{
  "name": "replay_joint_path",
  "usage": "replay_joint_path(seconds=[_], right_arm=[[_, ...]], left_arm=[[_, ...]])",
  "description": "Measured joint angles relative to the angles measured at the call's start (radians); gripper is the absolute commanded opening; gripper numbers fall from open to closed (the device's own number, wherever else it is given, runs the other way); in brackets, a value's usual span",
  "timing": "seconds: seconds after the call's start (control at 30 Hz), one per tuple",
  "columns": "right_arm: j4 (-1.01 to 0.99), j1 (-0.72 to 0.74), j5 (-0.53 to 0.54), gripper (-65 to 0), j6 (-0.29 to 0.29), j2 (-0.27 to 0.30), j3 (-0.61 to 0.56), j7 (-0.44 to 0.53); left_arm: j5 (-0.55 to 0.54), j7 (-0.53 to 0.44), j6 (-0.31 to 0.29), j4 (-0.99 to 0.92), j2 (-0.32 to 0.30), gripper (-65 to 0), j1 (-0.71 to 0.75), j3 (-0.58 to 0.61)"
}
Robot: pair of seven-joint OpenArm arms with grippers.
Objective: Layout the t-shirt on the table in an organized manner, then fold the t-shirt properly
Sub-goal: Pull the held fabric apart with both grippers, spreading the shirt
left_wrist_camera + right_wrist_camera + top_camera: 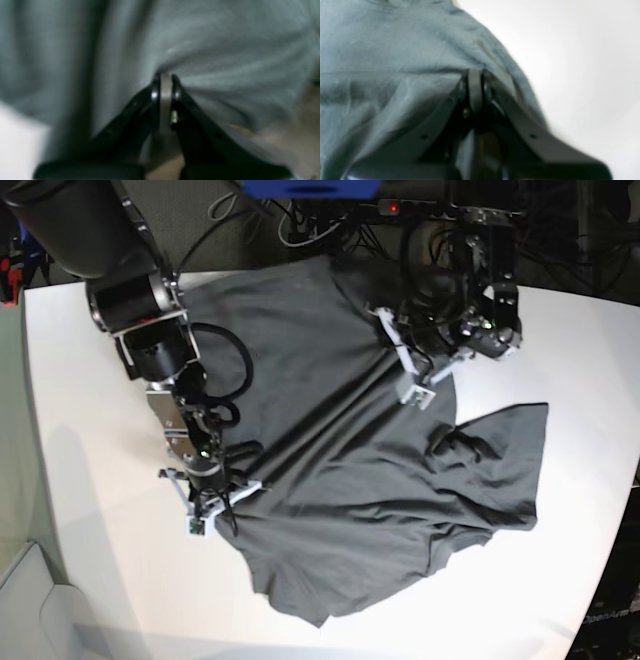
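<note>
Grey cotton covers much of your white bench [80, 580] — the t-shirt [350, 480] lies spread but rumpled, with creases running diagonally between the two arms. Your left tool [165, 80] is clenched on a pinch of the t-shirt near the far edge, on the base view's right, and cloth fans out from its tips. Your right tool [475, 75] is clenched on the t-shirt's edge at the base view's left — bare bench shows just beside it. One sleeve [500, 445] lies wrinkled toward the base view's right.
</note>
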Motion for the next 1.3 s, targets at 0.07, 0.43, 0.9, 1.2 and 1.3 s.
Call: replay_joint_path(seconds=[0.07,0.43,0.9,1.2,1.3], right_arm=[[0.0,0.0,0.0,-65.0,0.0,0.002,-0.001,-0.003],[0.148,-0.105,-0.008,-65.0,0.002,0.008,0.004,-0.079],[0.772,-0.488,-0.008,-65.0,-0.022,0.01,-0.161,-0.404],[0.818,-0.49,0.008,-65.0,-0.015,0.008,-0.307,-0.461],[0.856,-0.476,0.012,-65.0,-0.015,0.027,-0.31,-0.518]], left_arm=[[0.042,-0.005,-0.007,0.0,-0.026,-64.6,-0.009,-0.069],[0.066,-0.077,-0.008,-0.072,-0.178,-64.6,-0.001,-0.321],[0.15,-0.164,0.019,-0.295,-0.253,-64.6,-0.161,-0.396],[0.163,-0.13,0.012,-0.294,-0.297,-64.6,-0.198,-0.494],[0.163,-0.124,0.016,-0.217,-0.304,-64.6,-0.214,-0.555]])
